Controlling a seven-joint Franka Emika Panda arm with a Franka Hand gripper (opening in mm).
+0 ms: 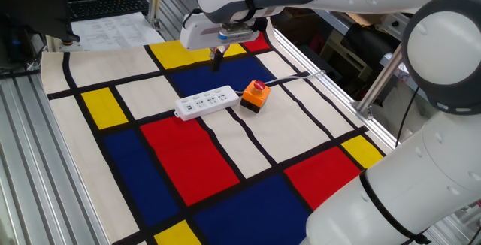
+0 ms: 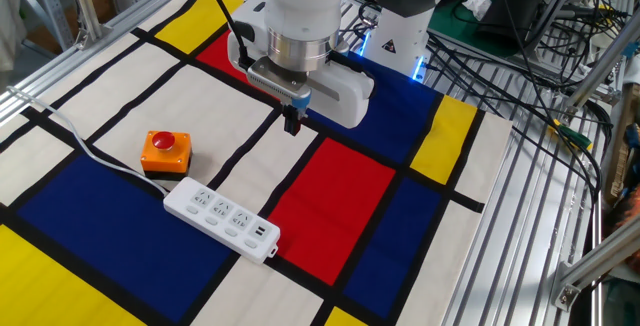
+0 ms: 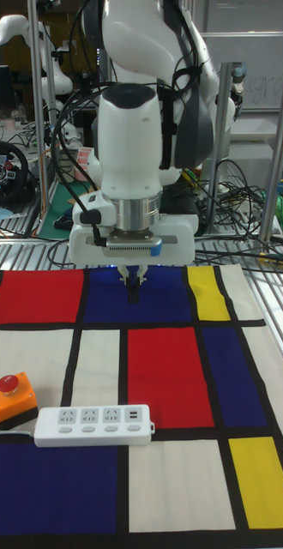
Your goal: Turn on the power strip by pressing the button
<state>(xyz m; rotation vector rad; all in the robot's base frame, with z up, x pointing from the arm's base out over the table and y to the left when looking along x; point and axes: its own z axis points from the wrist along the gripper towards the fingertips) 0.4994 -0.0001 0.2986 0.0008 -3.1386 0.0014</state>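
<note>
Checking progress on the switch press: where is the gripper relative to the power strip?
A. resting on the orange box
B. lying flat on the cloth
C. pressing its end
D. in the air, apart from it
D: the gripper hangs above the cloth, well clear of the power strip.

Tabletop of ribbed aluminium rails (image 2: 545, 216), covered by a cloth (image 2: 340, 196) in red, blue, yellow and cream blocks with black lines. At 1 o'clock in the other fixed view, tangled black cables (image 2: 540, 36). At 11 o'clock in one fixed view, a dark keyboard (image 1: 105, 6). At 9 o'clock in the tall fixed view, a steering wheel (image 3: 3, 171). Even indoor lighting.
</note>
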